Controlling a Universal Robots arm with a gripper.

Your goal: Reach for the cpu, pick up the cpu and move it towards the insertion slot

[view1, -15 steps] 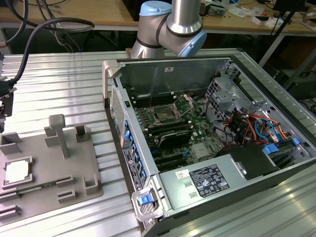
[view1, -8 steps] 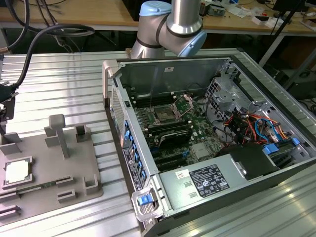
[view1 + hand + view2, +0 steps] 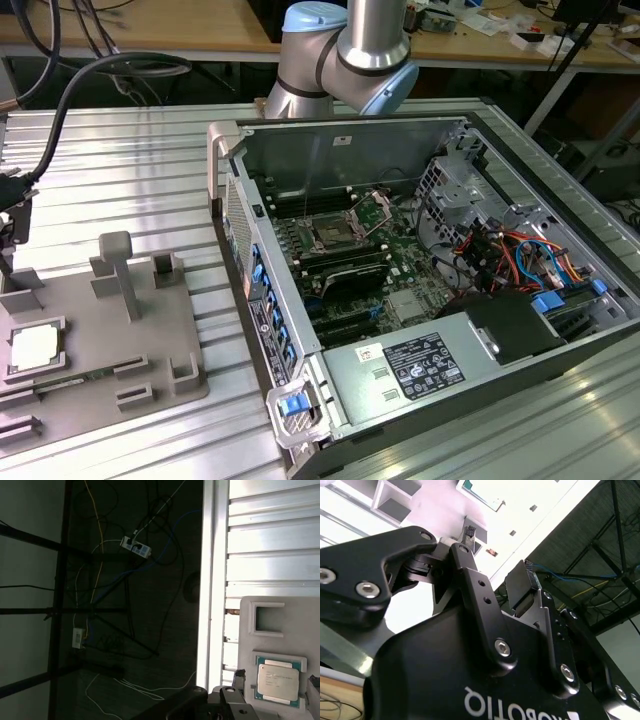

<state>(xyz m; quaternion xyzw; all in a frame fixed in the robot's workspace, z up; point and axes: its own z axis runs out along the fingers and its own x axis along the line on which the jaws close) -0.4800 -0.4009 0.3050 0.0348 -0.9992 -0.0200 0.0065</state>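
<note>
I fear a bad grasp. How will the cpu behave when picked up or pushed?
The cpu looks thin and flat with a pale metal top, so it is probably stiff, light and somewhat slippery. It sits in a framed recess of the fixture, so a push would likely not slide it.

The arm's (image 3: 345, 50) silver-and-blue joints stand at the top of the exterior view. In the second wrist view, the black gripper (image 3: 495, 562) has its jaws apart, holding nothing.
</note>
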